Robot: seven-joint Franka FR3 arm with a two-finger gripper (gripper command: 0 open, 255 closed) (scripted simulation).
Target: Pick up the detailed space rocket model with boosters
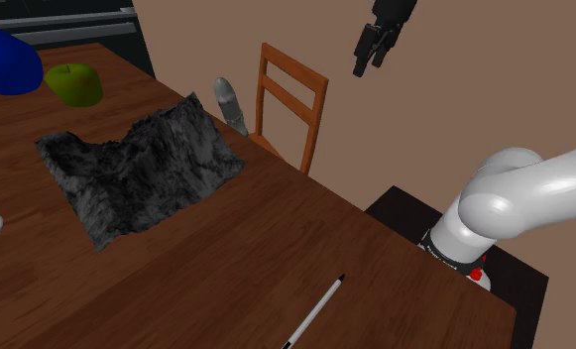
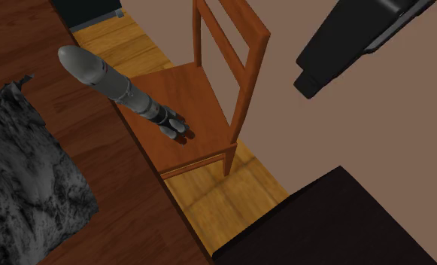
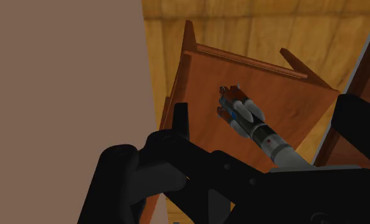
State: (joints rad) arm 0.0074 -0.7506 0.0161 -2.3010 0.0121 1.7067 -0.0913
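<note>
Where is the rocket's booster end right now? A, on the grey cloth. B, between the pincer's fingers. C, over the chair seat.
C: the rocket has its boosters above the chair seat, clear of the cloth and the pincer.

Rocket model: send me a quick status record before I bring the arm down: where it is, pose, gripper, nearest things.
target: grey rocket model with boosters
location: at the wooden table edge, booster end over the wooden chair seat
pose: tilted, nose toward the table
gripper: gripper open, high in the air, apart from the rocket model
held: nothing
nearby: dark grey rugged sheet on the table
</note>
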